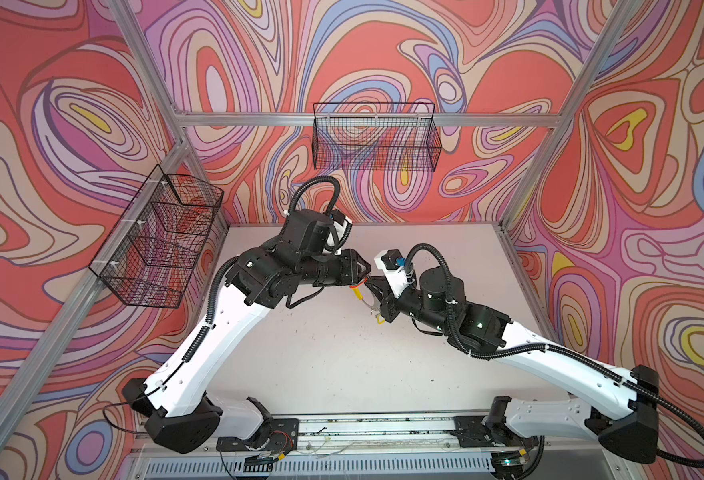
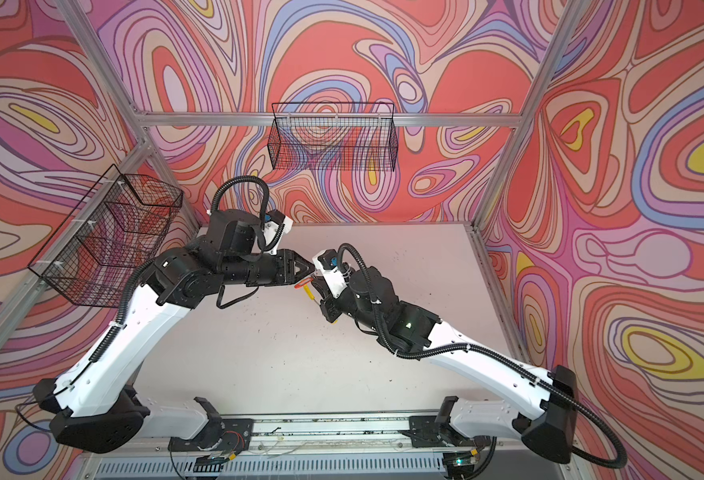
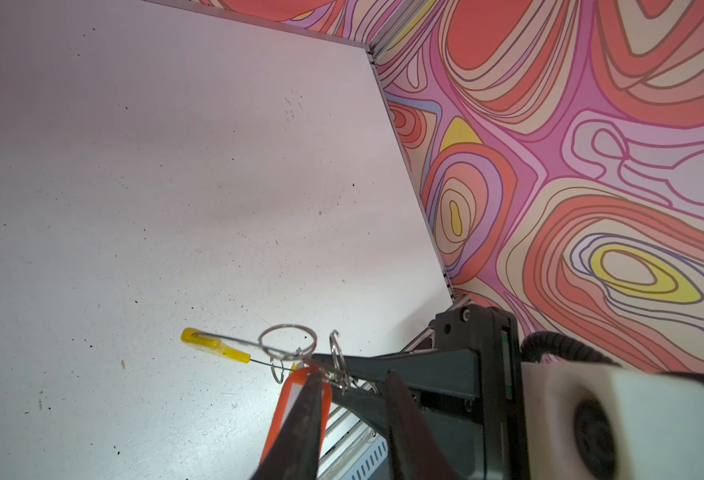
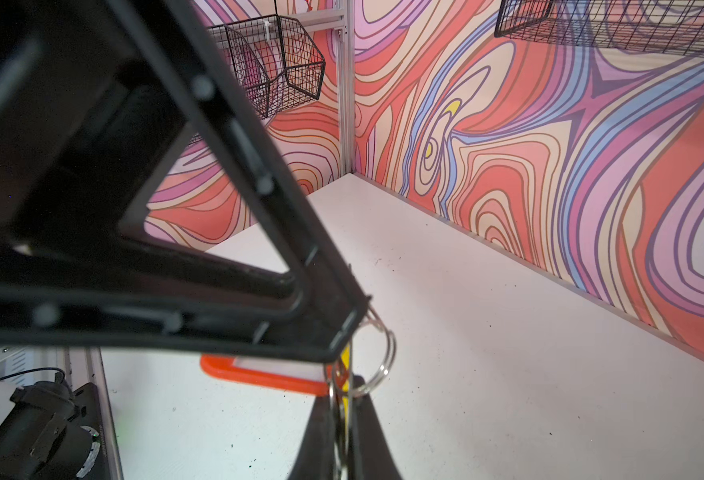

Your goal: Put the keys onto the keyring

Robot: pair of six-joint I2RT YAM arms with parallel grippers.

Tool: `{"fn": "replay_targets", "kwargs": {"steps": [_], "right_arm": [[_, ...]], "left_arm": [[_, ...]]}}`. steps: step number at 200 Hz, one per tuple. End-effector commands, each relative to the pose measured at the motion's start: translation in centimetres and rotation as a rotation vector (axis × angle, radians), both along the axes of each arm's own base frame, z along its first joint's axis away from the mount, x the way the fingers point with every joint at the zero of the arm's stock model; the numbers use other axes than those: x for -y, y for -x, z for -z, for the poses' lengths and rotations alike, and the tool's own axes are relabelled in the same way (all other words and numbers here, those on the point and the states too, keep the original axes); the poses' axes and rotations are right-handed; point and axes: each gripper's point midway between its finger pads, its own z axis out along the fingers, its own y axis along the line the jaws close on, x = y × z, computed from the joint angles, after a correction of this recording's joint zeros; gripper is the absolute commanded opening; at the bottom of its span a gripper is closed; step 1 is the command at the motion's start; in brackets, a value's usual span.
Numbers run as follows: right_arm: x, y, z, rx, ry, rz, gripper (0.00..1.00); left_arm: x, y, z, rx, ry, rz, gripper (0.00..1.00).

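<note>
Swirl-patterned walls (image 1: 71, 124) are seen round a white table (image 1: 333, 365), above whose middle both arms are brought tip to tip. The keyring (image 1: 357, 294) is held clear of the table, clamped between the closed jaws of the right gripper (image 4: 342, 403); its yellow arc (image 3: 215, 345) and a split ring (image 4: 392, 353) are seen projecting beyond the fingertips. The red tag (image 4: 258, 376) is laid along one finger of the left gripper (image 1: 366, 274), whose jaws are set narrowly apart; whether anything is pinched cannot be told.
</note>
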Motion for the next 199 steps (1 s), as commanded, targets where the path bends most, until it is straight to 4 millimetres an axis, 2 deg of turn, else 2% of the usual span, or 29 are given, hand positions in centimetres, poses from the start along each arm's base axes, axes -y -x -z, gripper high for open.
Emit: {"fn": "replay_targets", "kwargs": {"steps": [1, 73, 151, 177, 199], "right_arm": [[0.0, 0.6, -1.5, 0.034, -0.036, -0.018, 0.0], [0.2, 0.7, -1.8, 0.042, -0.045, -0.015, 0.0], [0.4, 0.7, -2.1, 0.052, -0.058, -0.015, 0.0], [0.3, 0.8, -2.2, 0.054, -0.062, -0.02, 0.0], [0.3, 1.0, -2.2, 0.05, -0.07, -0.027, 0.0]], "left_arm": [[0.5, -0.4, -0.8, 0.018, 0.013, 0.017, 0.28], [1.0, -0.3, 0.3, -0.029, 0.011, 0.03, 0.28], [2.2, 0.0, 1.0, -0.071, 0.06, 0.066, 0.22], [1.8, -0.2, 1.3, -0.067, 0.042, 0.045, 0.14], [1.5, -0.4, 1.4, -0.065, 0.027, 0.029, 0.0]]}}
